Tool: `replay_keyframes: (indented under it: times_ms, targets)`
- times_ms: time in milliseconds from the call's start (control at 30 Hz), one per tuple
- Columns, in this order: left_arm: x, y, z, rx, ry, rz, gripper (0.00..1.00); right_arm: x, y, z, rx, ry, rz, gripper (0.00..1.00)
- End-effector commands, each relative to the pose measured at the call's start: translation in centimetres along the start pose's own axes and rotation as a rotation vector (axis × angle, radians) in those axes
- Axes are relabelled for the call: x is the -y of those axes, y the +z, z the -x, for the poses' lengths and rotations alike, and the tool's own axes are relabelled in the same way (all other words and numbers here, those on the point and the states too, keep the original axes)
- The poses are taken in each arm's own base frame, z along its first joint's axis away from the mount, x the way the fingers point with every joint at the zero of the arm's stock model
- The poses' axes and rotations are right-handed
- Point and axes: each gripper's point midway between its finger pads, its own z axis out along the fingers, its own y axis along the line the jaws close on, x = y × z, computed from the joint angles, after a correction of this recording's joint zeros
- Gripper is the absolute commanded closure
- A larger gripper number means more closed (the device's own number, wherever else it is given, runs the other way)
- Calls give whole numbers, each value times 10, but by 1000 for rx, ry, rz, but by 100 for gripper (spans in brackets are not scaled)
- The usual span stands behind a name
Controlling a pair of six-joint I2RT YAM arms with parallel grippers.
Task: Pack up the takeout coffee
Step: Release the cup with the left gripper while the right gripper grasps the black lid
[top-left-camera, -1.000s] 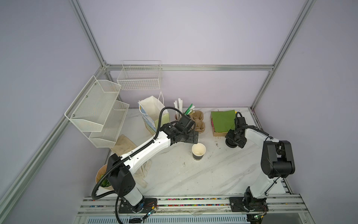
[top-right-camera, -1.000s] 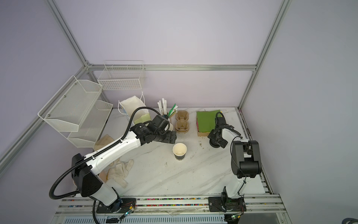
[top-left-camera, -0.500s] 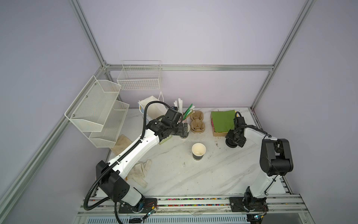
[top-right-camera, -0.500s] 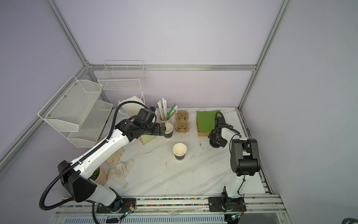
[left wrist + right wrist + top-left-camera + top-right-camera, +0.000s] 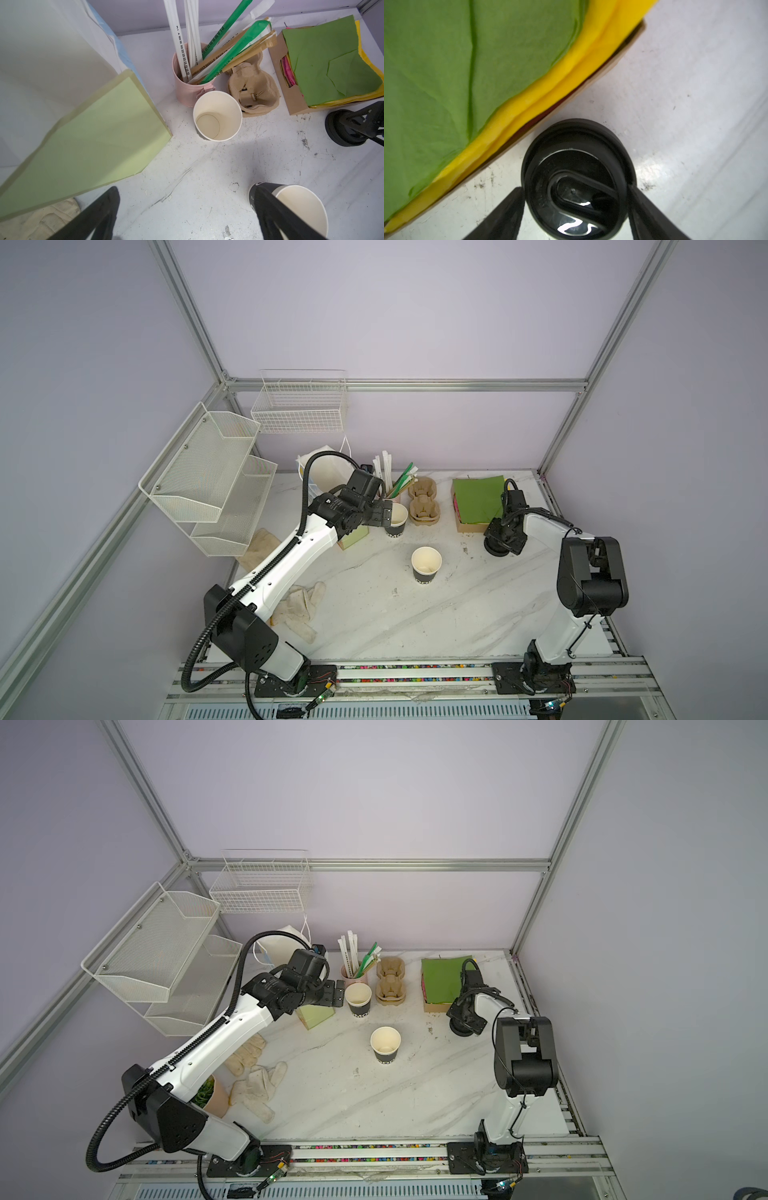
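Two black paper cups with cream insides stand lidless on the marble table: one at the back (image 5: 397,519) (image 5: 358,996) (image 5: 217,116), one nearer the middle (image 5: 426,562) (image 5: 385,1042) (image 5: 301,207). I cannot tell which is the takeout coffee. A round black lid (image 5: 577,155) (image 5: 496,551) lies flat beside the napkin box. My right gripper (image 5: 575,187) (image 5: 500,547) (image 5: 463,1029) straddles it, both fingers at its rim. My left gripper (image 5: 186,188) (image 5: 386,516) (image 5: 334,994) hangs wide open and holds nothing, just left of the back cup.
A white paper bag (image 5: 328,475) and a pale green box (image 5: 353,537) stand behind the left arm. A pink cup of straws (image 5: 353,973), a pulp cup carrier (image 5: 424,504) and a cardboard box of green napkins (image 5: 478,502) line the back. Gloves (image 5: 299,605) lie front left.
My left arm has swung back and to the left, from above the middle cup to beside the back cup. My right gripper's jaws have narrowed onto the lid.
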Motion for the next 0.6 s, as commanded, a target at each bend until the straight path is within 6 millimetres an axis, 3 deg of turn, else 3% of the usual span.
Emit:
replay_keyframes:
  times_ms: [0, 567]
  targets:
    - [-9, -15, 12, 64, 10, 23, 0, 2, 5, -2, -19, -5, -11, 19]
    - [-23, -12, 5, 77, 8, 84, 0, -3, 10, -13, -35, -56, -21, 21]
